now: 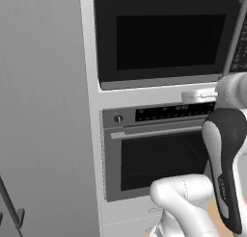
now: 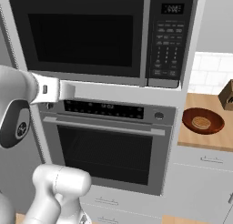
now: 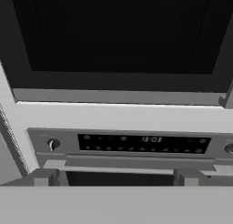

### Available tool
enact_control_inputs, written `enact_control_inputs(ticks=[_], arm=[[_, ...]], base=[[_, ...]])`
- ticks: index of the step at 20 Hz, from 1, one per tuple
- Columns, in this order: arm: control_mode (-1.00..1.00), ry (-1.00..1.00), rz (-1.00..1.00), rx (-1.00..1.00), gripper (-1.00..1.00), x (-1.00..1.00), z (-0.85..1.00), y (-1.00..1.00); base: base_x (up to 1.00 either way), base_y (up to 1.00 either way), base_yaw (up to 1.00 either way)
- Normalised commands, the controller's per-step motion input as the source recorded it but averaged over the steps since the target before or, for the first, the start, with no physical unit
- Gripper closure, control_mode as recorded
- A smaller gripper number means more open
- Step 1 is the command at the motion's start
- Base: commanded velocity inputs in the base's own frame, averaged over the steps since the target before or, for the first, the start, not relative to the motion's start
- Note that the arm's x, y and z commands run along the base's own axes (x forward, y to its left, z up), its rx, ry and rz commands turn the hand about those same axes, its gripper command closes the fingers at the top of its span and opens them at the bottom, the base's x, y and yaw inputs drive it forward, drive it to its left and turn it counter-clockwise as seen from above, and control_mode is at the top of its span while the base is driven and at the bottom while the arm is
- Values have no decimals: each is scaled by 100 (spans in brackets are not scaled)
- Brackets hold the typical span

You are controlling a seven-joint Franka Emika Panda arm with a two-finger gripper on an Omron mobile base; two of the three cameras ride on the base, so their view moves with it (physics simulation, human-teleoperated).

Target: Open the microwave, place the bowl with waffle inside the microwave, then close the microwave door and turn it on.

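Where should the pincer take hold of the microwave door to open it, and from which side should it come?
Grip the long vertical silver bar handle on the closed microwave door, beside the keypad panel. Come straight from the front, with the open pincer turned so its fingers pass left and right of the upright bar; it looks to stand off the door enough to let them in.

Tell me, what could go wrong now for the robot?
The open hand hangs by the oven, below the shut microwave door. It might grab the oven's bar instead of the door's upright handle. Later, the waffle could slide in its bowl if tipped.
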Motion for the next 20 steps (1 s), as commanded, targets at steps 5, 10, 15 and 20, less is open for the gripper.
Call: enact_control_inputs(ticks=[5, 10, 15, 20], arm=[[-100, 0, 0, 0, -100, -10, 27, -47], [-100, 2, 0, 0, -100, -2, 18, -43], [-100, 2, -1, 0, -100, 0, 2, -26], [-100, 0, 0, 0, -100, 7, -3, -12]], base=[[0, 0, 0], [0, 0, 0], [0, 0, 0], [0, 0, 0]])
